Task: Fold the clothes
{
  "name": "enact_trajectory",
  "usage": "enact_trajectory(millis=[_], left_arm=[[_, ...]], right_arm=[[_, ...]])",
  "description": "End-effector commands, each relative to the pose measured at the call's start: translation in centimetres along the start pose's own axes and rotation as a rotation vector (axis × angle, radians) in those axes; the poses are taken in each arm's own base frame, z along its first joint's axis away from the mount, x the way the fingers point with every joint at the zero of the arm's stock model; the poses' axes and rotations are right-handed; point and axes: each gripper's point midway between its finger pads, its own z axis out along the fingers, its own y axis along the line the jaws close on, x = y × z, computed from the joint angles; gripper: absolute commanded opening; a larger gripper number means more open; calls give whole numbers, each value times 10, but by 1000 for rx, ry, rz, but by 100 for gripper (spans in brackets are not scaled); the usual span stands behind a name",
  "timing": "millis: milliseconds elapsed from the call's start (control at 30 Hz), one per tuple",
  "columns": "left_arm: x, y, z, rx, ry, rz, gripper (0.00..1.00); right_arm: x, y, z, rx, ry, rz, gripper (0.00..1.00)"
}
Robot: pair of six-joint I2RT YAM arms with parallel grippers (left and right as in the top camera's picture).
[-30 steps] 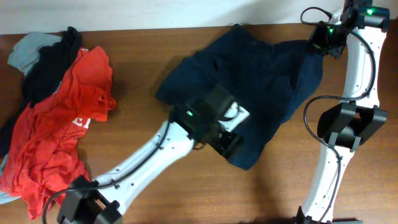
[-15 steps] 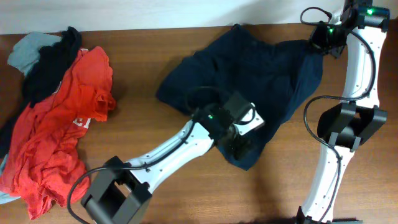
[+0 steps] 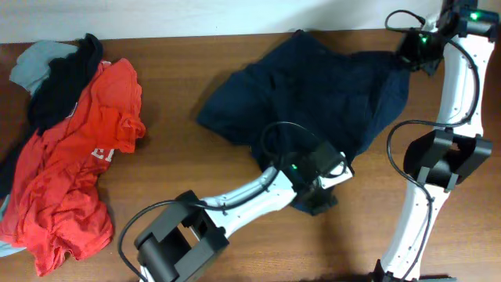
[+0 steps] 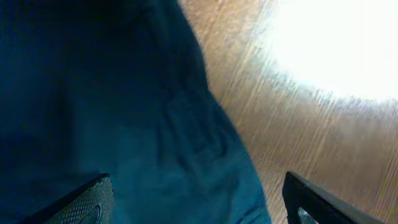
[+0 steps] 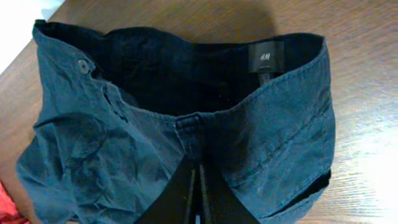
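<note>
1. Wood-grain table (image 3: 168, 59), brown. The navy garment (image 3: 313, 94) lies crumpled at centre-right, its far edge near the table's back and well apart from the laundry heap at left.
2. Garment reads as shorts or trousers. Waistband gapes toward the right-wrist cam, with a button (image 5: 83, 65) at one end and the maker's label (image 5: 265, 56) inside the back.
3. Handling, my est.: soft, light and wrinkled. It will drape and sag, and won't keep a crease w/o flattening. Waistband and seams are thicker, so they are the best hold pts. Thin hem corners are likely to bunch or slip.
4. Right gripper (image 5: 199, 180): fingers pressed together, pinching the front waistband at about mid-span. That is the garment's far-right corner in the overhead view.
5. Left gripper (image 4: 196, 211): fingers spread wide, low over the garment's near edge. Fabric lies under one finger and bare wood under the other. It grips nothing.
6. Heap at left: red shirt (image 3: 70, 180), black garment (image 3: 63, 78) and a pale grey-blue piece (image 3: 35, 63). Neither gripper is near them.
7. Limits:
   - Left-wrist view is blurred, with glare at top right, and the fingers are cut off at frame bottom.
   - Left wrist hides the garment's near corner from overhead.
   - Leg layout and layer count: cannot tell.
   - Depth of the right gripper's bite is not visible.
</note>
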Motion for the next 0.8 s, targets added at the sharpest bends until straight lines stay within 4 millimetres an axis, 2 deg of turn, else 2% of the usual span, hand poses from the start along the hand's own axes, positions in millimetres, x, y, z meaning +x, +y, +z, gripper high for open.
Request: enact_trajectory(millis=[0,133,300,467,533,567,667,700,733,767], left_arm=[[-1,-1,1,-70,13,48,87],[2,3,11,-155,36,73,87],[11,4,33,-186,66,84,86],[4,13,32,-238,42,82,66],[6,13,36,-238,45,81,61],[6,14,37,-238,46,82,56],[5,17,37,-256,44,80,27],[6,20,36,-277,44,69,20],[6,27,34,-319,46,40,7],[8,37,31,-377,49,-2,1]], right_arm=[[-6,-8,-7,-15,-14,-9,4],[-6,-12,-8,-23,-9,-6,4],[-4,-11,-9,-35,-1,-28,4],[-4,-15,-10,-32,2,-41,4],[-4,-17,-11,-30,4,-39,4],[-4,-18,-11,-29,4,-37,4],[-4,-21,-12,-28,6,-32,4],[-4,-21,-12,-28,6,-31,4],[-4,-21,-12,-28,6,-31,4],[-4,-21,-12,-27,6,-31,4]])
